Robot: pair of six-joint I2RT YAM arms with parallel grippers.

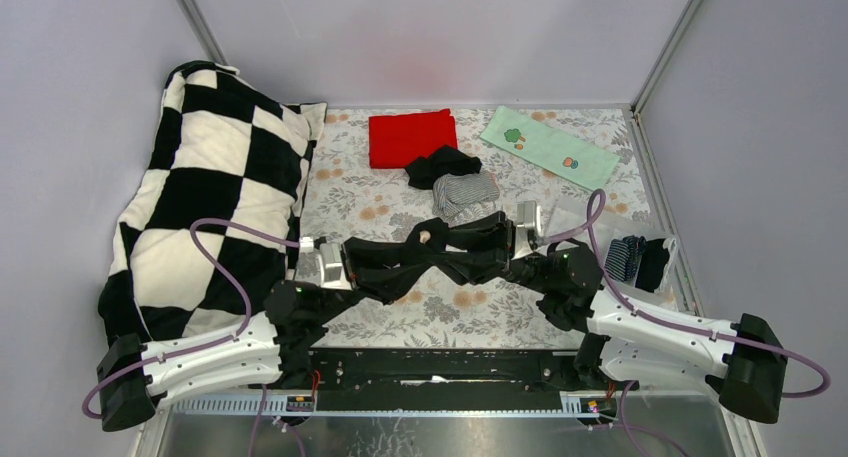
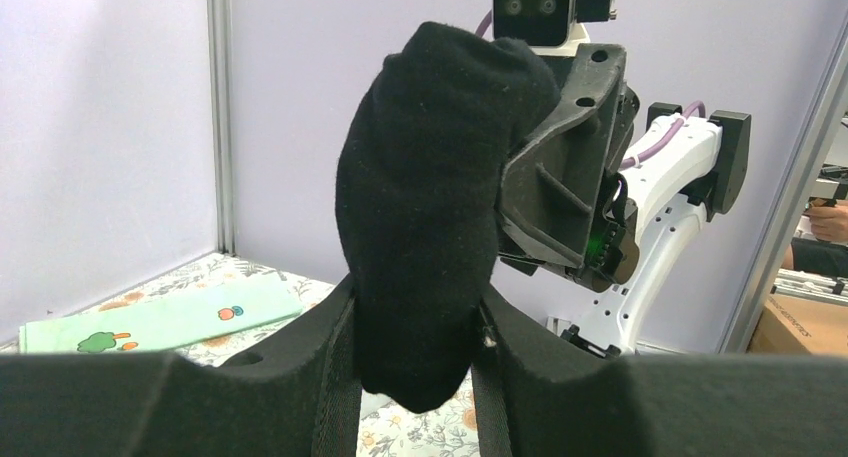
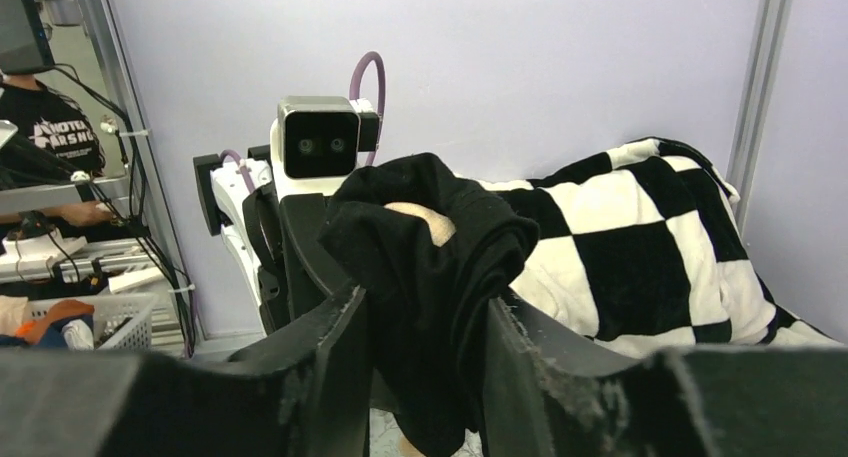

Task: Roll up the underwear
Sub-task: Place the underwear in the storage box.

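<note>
Meeting above the middle of the worktop (image 1: 440,312), near its front edge, the left pincer (image 2: 415,349) and the right pincer (image 3: 425,349) come in tip to tip, and we see one black brief (image 2: 430,207) caught between the two. In the left wrist view the brief stands as a thick bunched column, its lower end squeezed between the left pincer's fingers (image 2: 335,377), so we read that pincer as pinching the brief. In the right wrist view the same cloth fills the whole gap between the right pincer's fingers (image 3: 345,357), both of them touching it, so we read that one as pinching the brief too; a small pale patch shows among its folds. From above, the brief is held off the flowered cover, between the two wrists. Behind it, toward the far edge, a second black brief (image 1: 442,165) lies crumpled, touching a grey striped brief (image 1: 466,193) just in front of it. A red cloth (image 1: 412,137) lies flat at the far edge, beside the second black brief, and a pale green cloth (image 1: 548,147) stretches toward the far right corner. A chequered pillow (image 1: 215,187) covers the left edge. At the right edge a clear tub (image 1: 668,249) holds dark bundles (image 1: 640,261); we cannot tell what they are.
</note>
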